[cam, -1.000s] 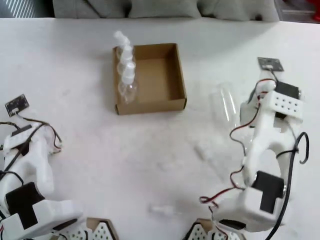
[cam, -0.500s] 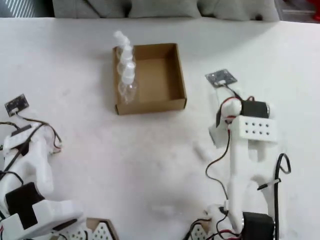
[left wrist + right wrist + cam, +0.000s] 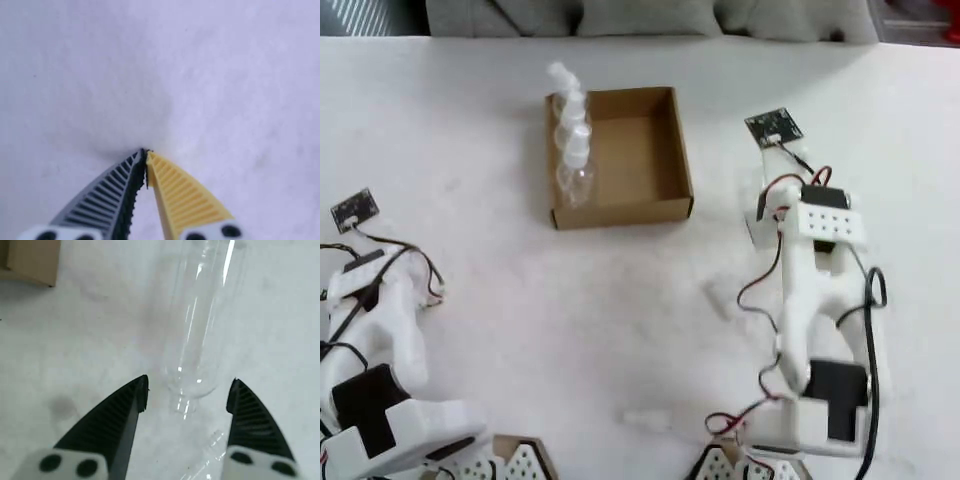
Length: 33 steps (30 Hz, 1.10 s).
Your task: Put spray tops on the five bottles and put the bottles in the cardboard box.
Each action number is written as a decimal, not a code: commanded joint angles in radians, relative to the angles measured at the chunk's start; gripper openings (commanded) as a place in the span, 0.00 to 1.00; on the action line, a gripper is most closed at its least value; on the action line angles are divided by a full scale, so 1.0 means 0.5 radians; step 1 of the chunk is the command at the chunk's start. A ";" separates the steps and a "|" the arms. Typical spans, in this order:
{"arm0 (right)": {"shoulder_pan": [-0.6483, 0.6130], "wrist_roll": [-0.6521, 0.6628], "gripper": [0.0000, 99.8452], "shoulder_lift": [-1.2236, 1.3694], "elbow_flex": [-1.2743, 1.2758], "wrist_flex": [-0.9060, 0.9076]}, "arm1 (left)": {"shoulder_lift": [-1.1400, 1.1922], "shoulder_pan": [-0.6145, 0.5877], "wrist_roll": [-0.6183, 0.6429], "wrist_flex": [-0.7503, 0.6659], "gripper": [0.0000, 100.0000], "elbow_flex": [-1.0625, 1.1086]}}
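Note:
A clear bottle [image 3: 200, 325] without a spray top lies on the white table, its neck pointing at my right gripper [image 3: 189, 387]. The gripper is open, one finger on either side of the neck and neither touching it. In the high view my right arm [image 3: 810, 290] stretches over that spot, to the right of the cardboard box [image 3: 670, 150]. Several bottles with spray tops [image 3: 572, 135] stand along the box's left wall. My left gripper [image 3: 145, 154] is shut on nothing, its tip on the table. The left arm [image 3: 370, 340] is at the lower left.
A thin clear tube [image 3: 210, 455] lies near one right finger. Small pale pieces rest on the table at centre right [image 3: 720, 300] and near the front edge [image 3: 645, 420]. A corner of the box [image 3: 27, 260] appears in the right wrist view.
My right arm has swung in from the far right over the lying bottle, which it now covers in the high view. The left arm has not moved.

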 commanded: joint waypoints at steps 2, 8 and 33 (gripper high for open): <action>0.081 -0.129 0.23 0.545 -0.638 0.023 | 0.026 0.002 -0.031 -0.009 0.02 -0.071; 0.038 -0.144 0.27 1.211 -1.421 0.419 | 0.026 0.002 -0.031 -0.012 0.02 -0.071; 0.517 -0.126 0.02 1.766 -3.066 1.478 | 0.026 0.002 -0.031 -0.015 0.02 -0.071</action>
